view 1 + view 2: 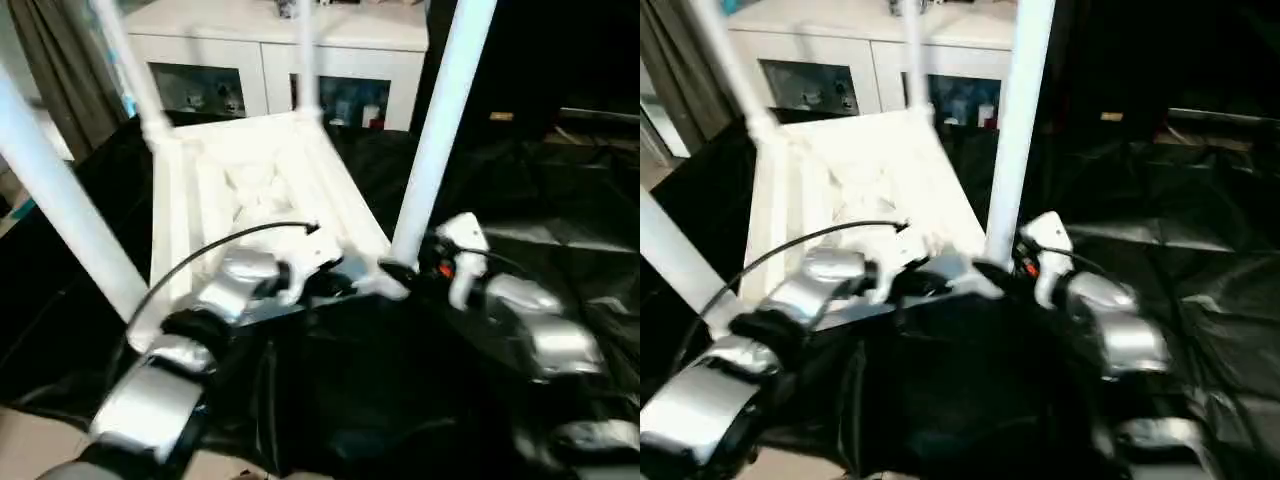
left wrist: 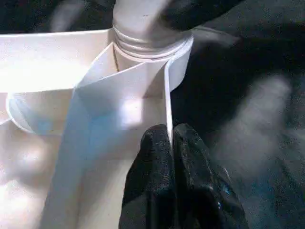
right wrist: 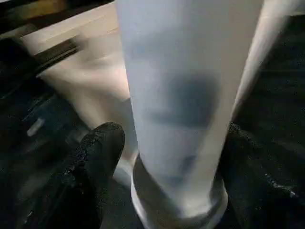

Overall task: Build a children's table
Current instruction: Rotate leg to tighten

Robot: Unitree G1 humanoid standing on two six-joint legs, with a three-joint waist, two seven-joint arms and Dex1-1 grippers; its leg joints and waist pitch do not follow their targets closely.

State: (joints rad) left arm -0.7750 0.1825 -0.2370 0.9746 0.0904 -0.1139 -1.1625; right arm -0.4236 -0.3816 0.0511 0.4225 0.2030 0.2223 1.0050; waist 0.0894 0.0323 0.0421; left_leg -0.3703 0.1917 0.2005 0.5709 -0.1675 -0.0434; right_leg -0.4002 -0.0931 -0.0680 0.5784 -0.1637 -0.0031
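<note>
From the left eye view, the children's table (image 1: 260, 200) lies upside down on black sheeting (image 1: 420, 380), legs pointing up, in front of a white cabinet (image 1: 290, 50). The near right leg (image 1: 440, 130) stands in its corner socket, with the right gripper (image 1: 400, 272) at its base. In the left wrist view, the left gripper (image 2: 170, 143) has its jaws pinched onto a thin rib (image 2: 167, 95) beside that socket. In the right wrist view, the right jaws sit spread on either side of the leg's base, one finger (image 3: 102, 148) close beside it.

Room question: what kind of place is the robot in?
Probably a home-style room or lab: a white cabinet with glass-fronted shelves, a curtain, and black sheeting under the upside-down table.
</note>
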